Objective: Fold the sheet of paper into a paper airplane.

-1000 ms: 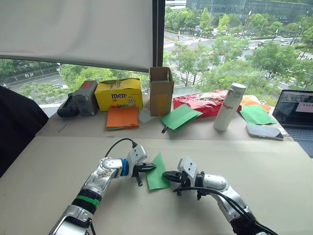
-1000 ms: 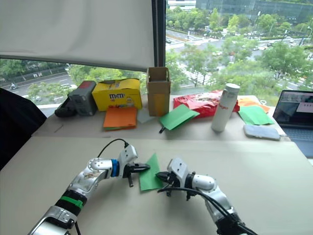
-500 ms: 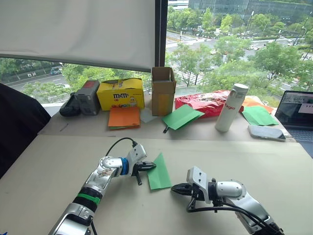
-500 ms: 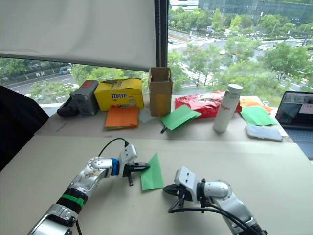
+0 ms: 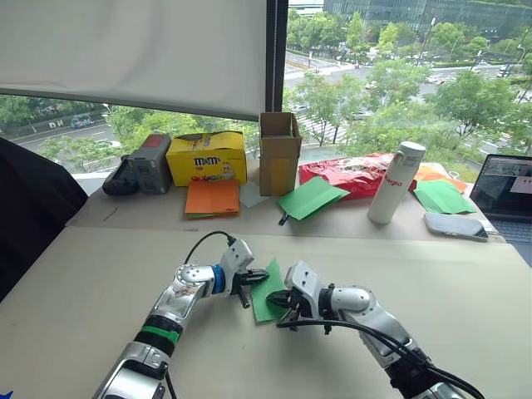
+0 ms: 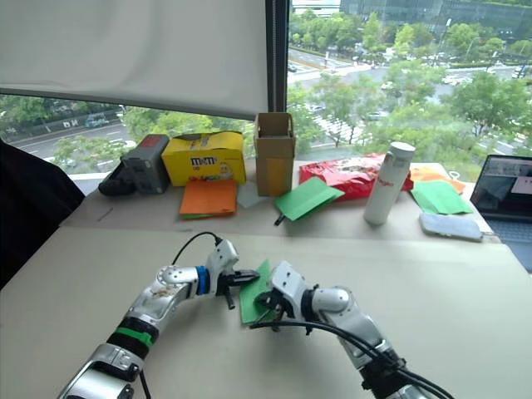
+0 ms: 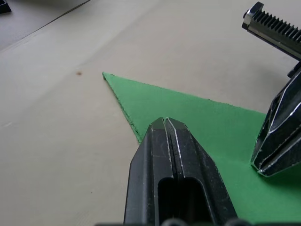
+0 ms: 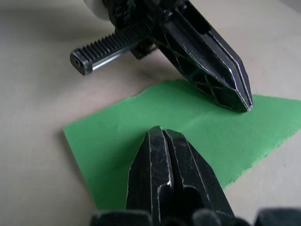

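Green paper: we see the paper airplane (image 5: 268, 290), a flat pointed wedge of bright green paper, lying on the pale beige table (image 5: 83, 283) near the middle of the head view, its tip toward 12 o'clock.
Left gripper: our left gripper (image 5: 253, 277) sits at 9 o'clock of the wedge, its black fingers clenched together with nothing between them; in the left wrist view the closed tips (image 7: 164, 123) rest over the green edge.
Right gripper: our right gripper (image 5: 278, 298) sits at 3 o'clock of the wedge, fingers also pressed together on nothing, the tips (image 8: 160, 134) lying over the green surface in the right wrist view.
Meeting point: we see both grippers tip to tip over the wedge, near each other; whether they press the paper we cannot tell.
Back row, 11 o'clock: a dark box (image 5: 150, 163), a yellow candy box (image 5: 206, 158) and orange paper sheets (image 5: 212, 197) in front of it.
Back row, 12 o'clock: an upright open cardboard box (image 5: 278, 153), with a loose green sheet (image 5: 308, 198) just beside it.
Back row, 1 o'clock: a red snack bag (image 5: 345, 175) and a white bottle (image 5: 392, 181) standing upright.
Far 2 o'clock: another green sheet (image 5: 440, 197), a phone (image 5: 455, 225) and a laptop (image 5: 507, 191) at the table's edge.
Behind: a window with a white blind (image 5: 133, 50) and trees beyond.
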`<move>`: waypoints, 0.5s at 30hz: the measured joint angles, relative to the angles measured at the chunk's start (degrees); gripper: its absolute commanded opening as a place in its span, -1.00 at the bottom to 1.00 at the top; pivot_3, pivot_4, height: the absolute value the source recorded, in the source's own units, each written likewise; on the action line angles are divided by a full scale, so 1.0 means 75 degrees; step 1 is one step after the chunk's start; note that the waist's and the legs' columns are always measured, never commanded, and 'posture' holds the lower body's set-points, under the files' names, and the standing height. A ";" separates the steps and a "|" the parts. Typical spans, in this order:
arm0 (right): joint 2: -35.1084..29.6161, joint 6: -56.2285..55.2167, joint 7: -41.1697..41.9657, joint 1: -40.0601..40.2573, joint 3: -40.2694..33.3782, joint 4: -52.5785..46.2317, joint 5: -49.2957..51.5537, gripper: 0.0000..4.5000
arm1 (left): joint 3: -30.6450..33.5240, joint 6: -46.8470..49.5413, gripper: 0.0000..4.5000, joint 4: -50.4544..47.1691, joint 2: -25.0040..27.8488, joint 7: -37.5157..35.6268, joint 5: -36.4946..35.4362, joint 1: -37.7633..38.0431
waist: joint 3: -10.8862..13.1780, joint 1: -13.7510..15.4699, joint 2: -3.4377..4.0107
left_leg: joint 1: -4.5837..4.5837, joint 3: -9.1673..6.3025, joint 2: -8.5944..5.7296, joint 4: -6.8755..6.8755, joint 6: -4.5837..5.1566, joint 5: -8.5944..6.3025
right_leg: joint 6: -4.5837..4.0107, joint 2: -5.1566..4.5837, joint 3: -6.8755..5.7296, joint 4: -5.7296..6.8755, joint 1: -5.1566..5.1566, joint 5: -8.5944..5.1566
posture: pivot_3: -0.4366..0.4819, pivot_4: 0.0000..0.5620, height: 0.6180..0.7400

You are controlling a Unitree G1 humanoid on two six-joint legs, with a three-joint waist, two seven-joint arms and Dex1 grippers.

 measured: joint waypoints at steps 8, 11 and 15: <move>0.0121 -0.0040 -0.0099 -0.0156 0.0060 0.0185 -0.0244 -1.00 | 0.0114 -0.0386 -0.98 0.0975 -0.0211 0.0404 0.0153 -0.0577 | 0.0000 -0.0023 0.0000 | 0.0003 0.0000 0.0003 0.0000 0.0000 0.0000 | 0.0000 0.0013 -0.0002 0.0007 0.0001 0.0000 | -0.05 -0.47 1.00; 0.0161 -0.0011 -0.0196 -0.0096 0.0051 0.0131 -0.0253 -1.00 | 0.0222 -0.0476 -0.98 0.1418 -0.0425 0.0618 0.0167 -0.0814 | 0.0000 -0.0021 -0.0001 | 0.0003 0.0000 0.0003 0.0000 0.0000 0.0000 | 0.0000 0.0013 -0.0004 0.0008 0.0001 0.0000 | -0.05 -0.47 1.00; 0.0223 0.0030 -0.0285 -0.0056 0.0051 0.0093 -0.0257 -1.00 | 0.0384 -0.0681 -0.98 0.1974 -0.0764 0.0814 0.0158 -0.1143 | 0.0000 -0.0038 -0.0001 | 0.0003 0.0001 0.0003 0.0000 0.0000 0.0000 | 0.0000 0.0017 -0.0003 0.0008 0.0000 0.0000 | -0.05 -0.47 1.00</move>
